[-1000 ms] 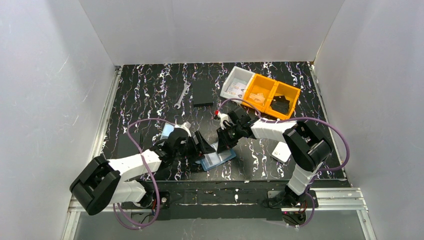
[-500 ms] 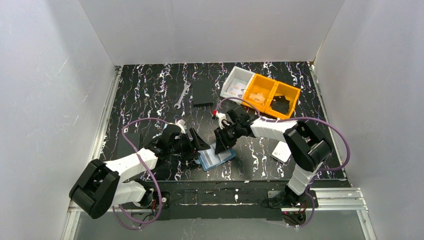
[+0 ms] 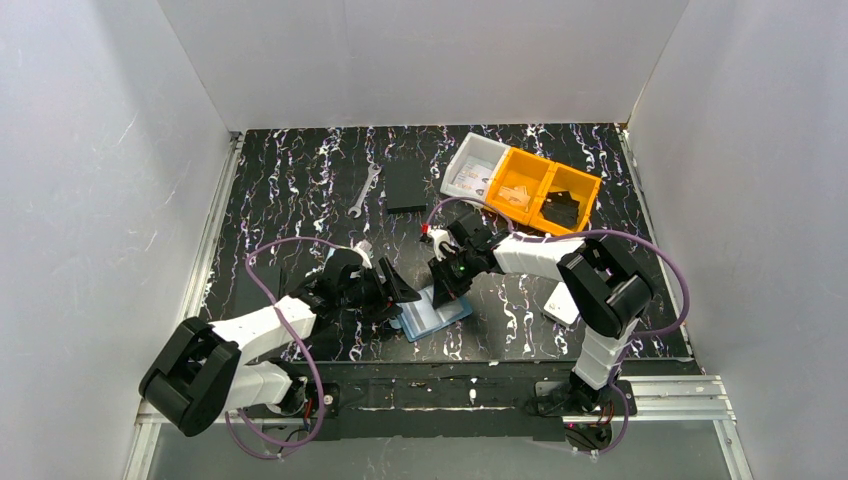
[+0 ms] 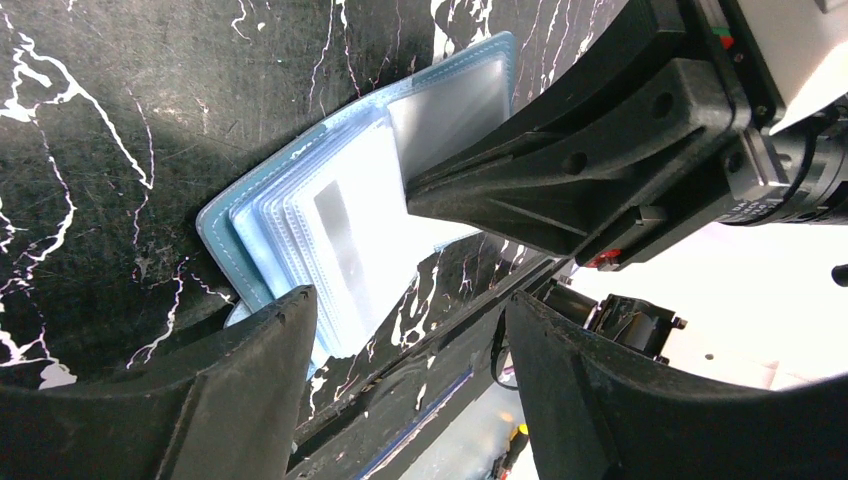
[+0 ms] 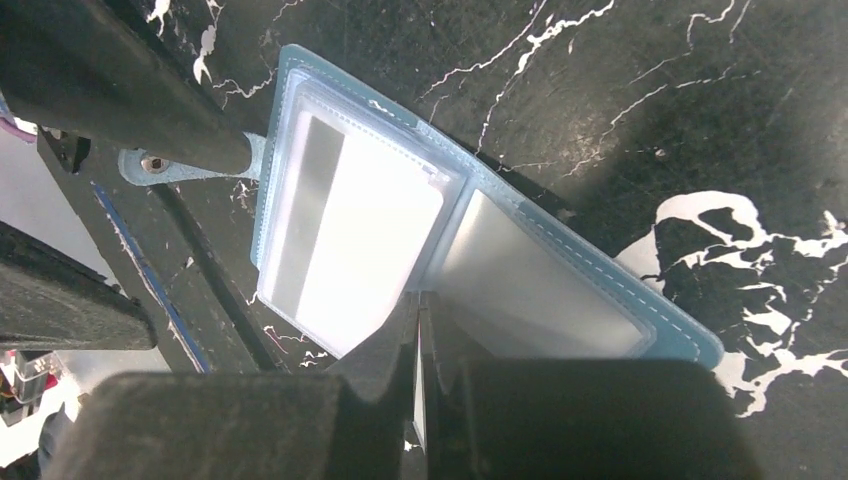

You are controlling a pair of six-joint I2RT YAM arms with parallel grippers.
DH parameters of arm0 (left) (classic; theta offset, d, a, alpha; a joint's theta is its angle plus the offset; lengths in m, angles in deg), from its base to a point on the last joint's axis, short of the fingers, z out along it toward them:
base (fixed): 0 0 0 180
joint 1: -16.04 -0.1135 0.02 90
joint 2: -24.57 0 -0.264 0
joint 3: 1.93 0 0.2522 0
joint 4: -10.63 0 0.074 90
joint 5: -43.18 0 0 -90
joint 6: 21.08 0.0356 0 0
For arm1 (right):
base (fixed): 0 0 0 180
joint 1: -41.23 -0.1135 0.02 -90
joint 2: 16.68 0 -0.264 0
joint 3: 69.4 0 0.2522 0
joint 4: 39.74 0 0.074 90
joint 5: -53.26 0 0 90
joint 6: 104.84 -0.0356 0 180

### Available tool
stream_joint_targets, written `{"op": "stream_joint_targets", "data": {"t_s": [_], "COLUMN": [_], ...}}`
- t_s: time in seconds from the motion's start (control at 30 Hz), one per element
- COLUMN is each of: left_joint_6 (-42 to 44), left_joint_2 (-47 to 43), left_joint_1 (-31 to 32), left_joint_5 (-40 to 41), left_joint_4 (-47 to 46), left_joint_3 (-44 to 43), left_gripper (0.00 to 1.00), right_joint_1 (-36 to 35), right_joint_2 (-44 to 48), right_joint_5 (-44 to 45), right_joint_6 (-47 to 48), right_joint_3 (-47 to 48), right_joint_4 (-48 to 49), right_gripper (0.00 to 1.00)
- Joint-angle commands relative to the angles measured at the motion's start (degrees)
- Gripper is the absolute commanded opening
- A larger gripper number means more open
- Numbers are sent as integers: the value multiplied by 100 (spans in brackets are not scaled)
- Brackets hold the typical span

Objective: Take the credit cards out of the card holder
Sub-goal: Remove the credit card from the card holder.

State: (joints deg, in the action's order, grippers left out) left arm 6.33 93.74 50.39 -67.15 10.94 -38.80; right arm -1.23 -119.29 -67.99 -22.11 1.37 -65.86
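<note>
The blue card holder (image 3: 432,315) lies open on the black marbled table. In the right wrist view the card holder (image 5: 590,262) shows a white credit card (image 5: 355,235) with a dark stripe in its left clear pocket. My right gripper (image 5: 418,305) is shut at the holder's middle fold. A thin white sheet edge, seemingly a card seen edge-on, sits between its fingers. It also shows in the top view (image 3: 446,290). My left gripper (image 4: 410,330) is open and empty, just off the holder's (image 4: 300,215) near corner, and shows in the top view (image 3: 402,292).
A wrench (image 3: 366,190) and a flat black rectangle (image 3: 406,186) lie at the back. A grey bin (image 3: 473,170) and orange bins (image 3: 545,192) stand at the back right. A white rounded box (image 3: 563,303) lies beside the right arm.
My left gripper has drawn back a little to the left, off the holder. My right gripper stays shut at the holder's fold and has hardly moved.
</note>
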Motion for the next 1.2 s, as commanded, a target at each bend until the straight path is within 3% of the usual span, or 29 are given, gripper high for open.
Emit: {"op": "stream_joint_targets", "data": {"t_s": [0.0,0.27,0.53,0.83,1.17], "left_joint_6": [236,1621,2710,2837,2676], "left_joint_2": [1,201,910,1426,1606], "left_joint_1": [25,-275,-365,-385,-383], "left_joint_5": [122,-168,-277,-384,-587], "left_joint_4": [71,300,1254,1681,1457], "left_joint_3": [-216,-735,-1638,-1966,-1908], "left_gripper": [66,65,62,59,57], "right_joint_1": [-17,-17,-18,-17,-17], "right_joint_2": [-163,-233,-259,-260,-268], "right_joint_5": [233,330,218,191,170], "right_joint_6": [23,24,-3,-24,-28], "right_joint_3": [261,271,282,276,275], "right_joint_4": [-170,-214,-214,-210,-205], "right_gripper": [10,9,9,9,9]}}
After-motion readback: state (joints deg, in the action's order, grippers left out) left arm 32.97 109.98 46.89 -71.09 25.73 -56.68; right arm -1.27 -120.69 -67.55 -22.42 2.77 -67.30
